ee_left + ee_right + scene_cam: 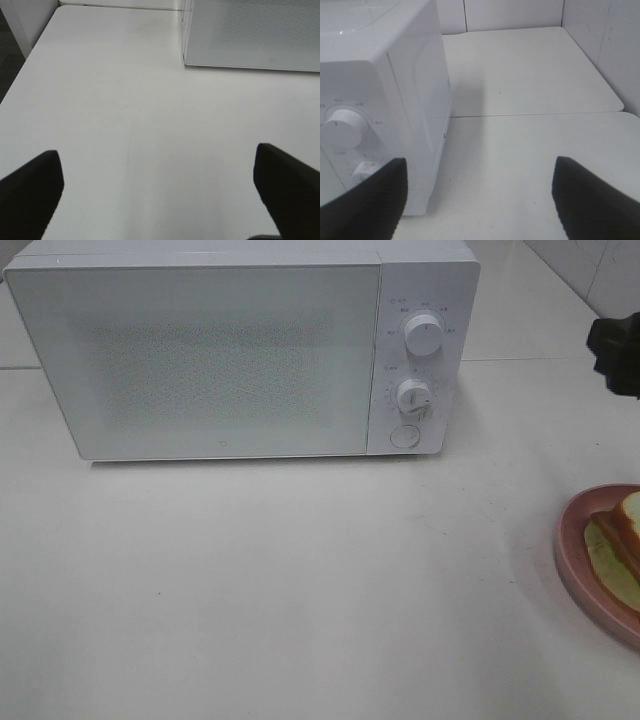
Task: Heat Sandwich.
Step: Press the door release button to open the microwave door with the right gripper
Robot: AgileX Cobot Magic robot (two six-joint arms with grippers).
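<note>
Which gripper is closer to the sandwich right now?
Right. The right gripper is beside the microwave's knob end, behind the sandwich, on the right of the table. The left gripper is over the table's left part, much farther off.

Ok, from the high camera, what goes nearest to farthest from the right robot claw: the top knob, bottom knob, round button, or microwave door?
From the right gripper, at the right edge:
1. Top knob, upper control panel.
2. Bottom knob, just below; nearly a tie.
3. Round button, panel's bottom.
4. Microwave door, far left.
</note>
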